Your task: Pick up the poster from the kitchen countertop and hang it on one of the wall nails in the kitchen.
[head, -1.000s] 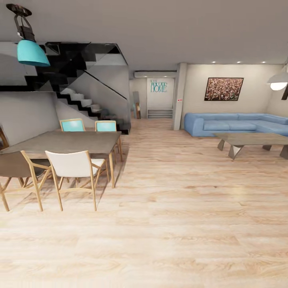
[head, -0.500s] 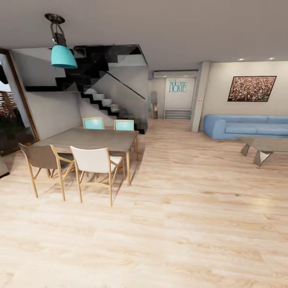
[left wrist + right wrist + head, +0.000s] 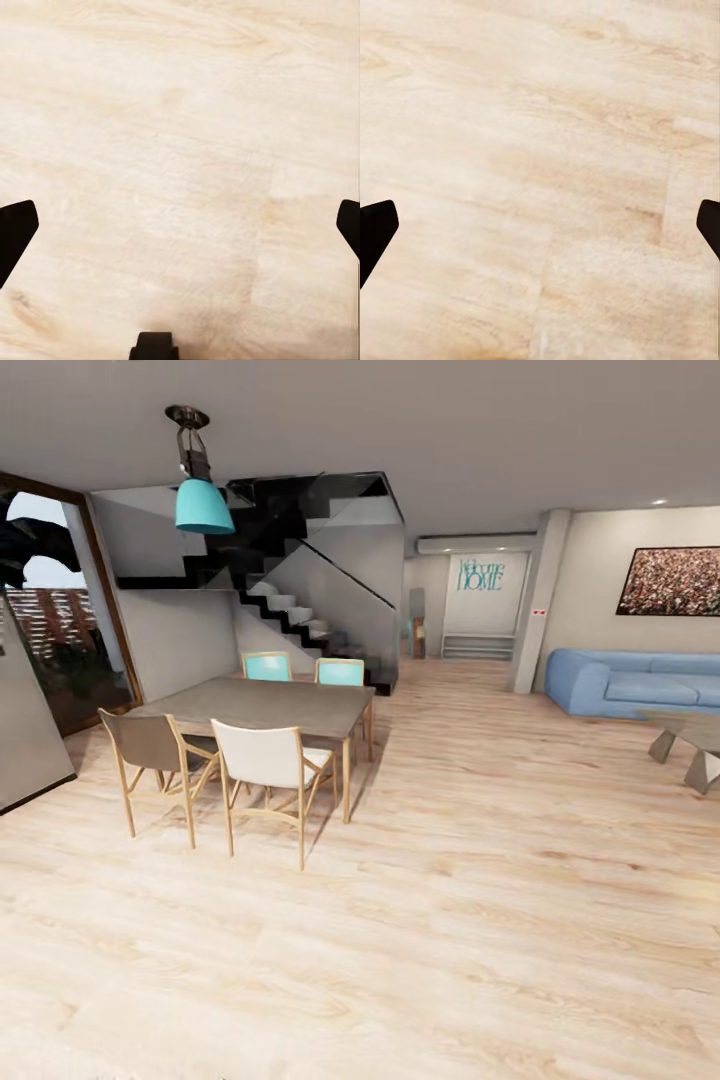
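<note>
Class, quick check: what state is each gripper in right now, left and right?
Left gripper: open, fingertips wide apart, nothing between them, wooden floor beneath.
Right gripper: open, empty, above the same floor.

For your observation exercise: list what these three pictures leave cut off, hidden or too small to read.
- Head view: the sofa and coffee table are cut by the picture's edge.
- Head view: the wall lettering is too small and blurred to read surely.
- Wrist views: left gripper and right gripper fingers are cut by the edges; both stand wide over floor.
</note>
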Controlling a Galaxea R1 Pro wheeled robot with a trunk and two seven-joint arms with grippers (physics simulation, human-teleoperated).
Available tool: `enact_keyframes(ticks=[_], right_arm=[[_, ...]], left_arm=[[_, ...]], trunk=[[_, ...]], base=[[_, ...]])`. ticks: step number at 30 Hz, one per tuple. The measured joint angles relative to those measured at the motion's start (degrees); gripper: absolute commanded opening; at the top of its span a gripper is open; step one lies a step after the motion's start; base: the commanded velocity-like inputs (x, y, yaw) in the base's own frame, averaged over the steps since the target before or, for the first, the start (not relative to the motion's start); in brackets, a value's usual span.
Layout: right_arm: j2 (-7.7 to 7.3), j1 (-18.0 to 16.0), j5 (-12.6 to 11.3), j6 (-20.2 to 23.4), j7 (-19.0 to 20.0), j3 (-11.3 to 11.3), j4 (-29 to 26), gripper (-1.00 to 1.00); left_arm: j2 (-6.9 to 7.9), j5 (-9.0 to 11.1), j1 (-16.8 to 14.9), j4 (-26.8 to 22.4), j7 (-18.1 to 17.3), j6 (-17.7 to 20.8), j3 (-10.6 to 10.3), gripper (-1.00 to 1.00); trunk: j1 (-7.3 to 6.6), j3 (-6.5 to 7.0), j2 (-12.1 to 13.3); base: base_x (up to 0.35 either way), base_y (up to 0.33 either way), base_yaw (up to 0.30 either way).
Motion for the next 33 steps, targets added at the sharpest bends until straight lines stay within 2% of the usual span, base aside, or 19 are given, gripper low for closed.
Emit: enact_keyframes(ticks=[24, 33], right_arm=[[0.16, 0.0, 0.04, -0.14, -0.08, 0.07, 0.19, 1.0], [0.18, 0.0, 0.05, -0.07, -3.28, 0.14, 0.28, 1.0]], left_arm=[[0.08, 0.0, 0.0, -0.02, 0.07, -0.07, 0.04, 1.0], [0.08, 0.0, 0.0, -0.02, 0.07, -0.05, 0.08, 1.0]], trunk=[[0.0, 0.0, 0.0], [0.0, 0.0, 0.0]], base=[[0.0, -0.016, 0.276], [0.0, 0.0, 0.289]])
